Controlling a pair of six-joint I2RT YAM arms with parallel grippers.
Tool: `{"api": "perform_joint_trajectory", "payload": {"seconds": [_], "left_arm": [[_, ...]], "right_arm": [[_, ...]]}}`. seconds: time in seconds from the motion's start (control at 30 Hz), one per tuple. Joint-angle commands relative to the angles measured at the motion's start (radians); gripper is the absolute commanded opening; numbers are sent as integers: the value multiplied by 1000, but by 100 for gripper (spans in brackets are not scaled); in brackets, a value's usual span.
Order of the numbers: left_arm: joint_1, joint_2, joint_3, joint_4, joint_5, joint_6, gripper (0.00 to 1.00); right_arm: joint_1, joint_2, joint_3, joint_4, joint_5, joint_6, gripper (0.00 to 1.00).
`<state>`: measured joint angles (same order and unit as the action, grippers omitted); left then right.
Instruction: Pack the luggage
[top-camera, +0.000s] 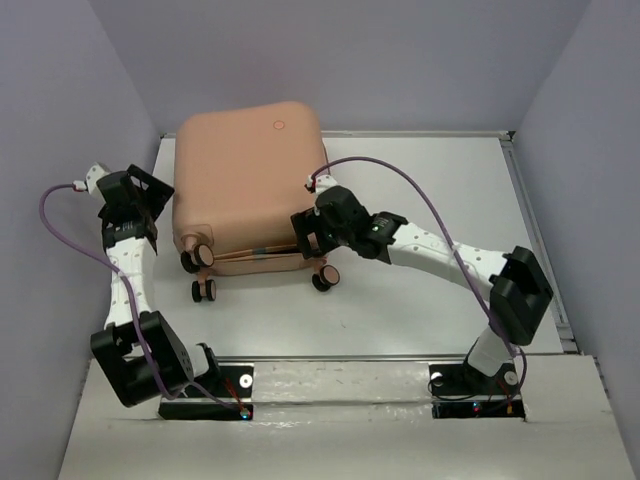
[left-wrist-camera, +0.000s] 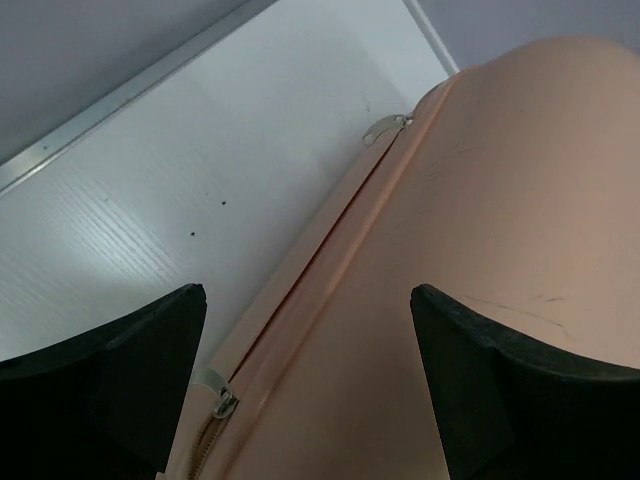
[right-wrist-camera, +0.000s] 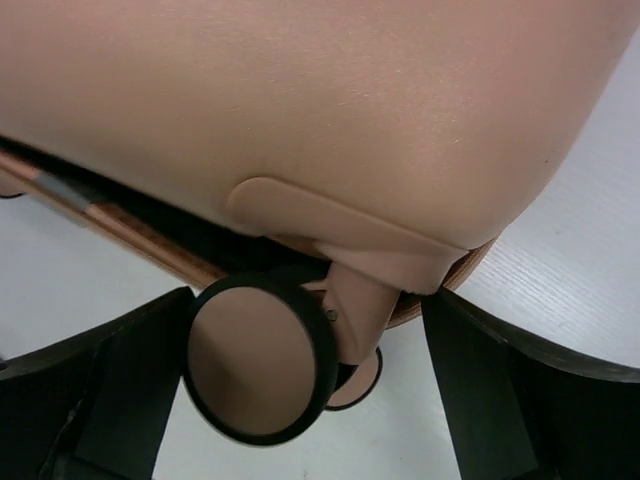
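right gripper (right-wrist-camera: 310, 385) fingers apart, near-right wheel (right-wrist-camera: 262, 370) just ahead | left gripper (left-wrist-camera: 305, 385) fingers apart, beside left zipper seam (left-wrist-camera: 330, 240) | luggage (top-camera: 250, 180) flat on table (top-camera: 430, 200), wheels toward arms, long axis probably running away | left arm seems nearer seam

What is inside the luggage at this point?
Nothing inside can be made out. The luggage lies nearly shut; the right wrist view shows only a narrow dark gap between its shells near a wheel. Any contents are covered by the shell.
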<state>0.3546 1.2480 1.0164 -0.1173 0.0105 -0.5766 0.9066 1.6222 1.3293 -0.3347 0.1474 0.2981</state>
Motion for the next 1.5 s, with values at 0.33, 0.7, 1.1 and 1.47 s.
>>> {"api": "perform_joint_trajectory", "payload": {"seconds": [0.33, 0.7, 1.1, 1.47], "left_arm": [[14, -88, -378, 252, 157, -155, 63], [-86, -441, -316, 122, 181, -74, 61], [-175, -54, 170, 108, 71, -12, 85], [-169, 562, 867, -87, 78, 89, 93]], "right_arm": [[-27, -6, 2, -75, 428, -20, 10], [-515, -370, -257, -33, 190, -8, 11], [-360, -455, -240, 71, -240, 56, 76], [55, -236, -108, 163, -272, -25, 100]]}}
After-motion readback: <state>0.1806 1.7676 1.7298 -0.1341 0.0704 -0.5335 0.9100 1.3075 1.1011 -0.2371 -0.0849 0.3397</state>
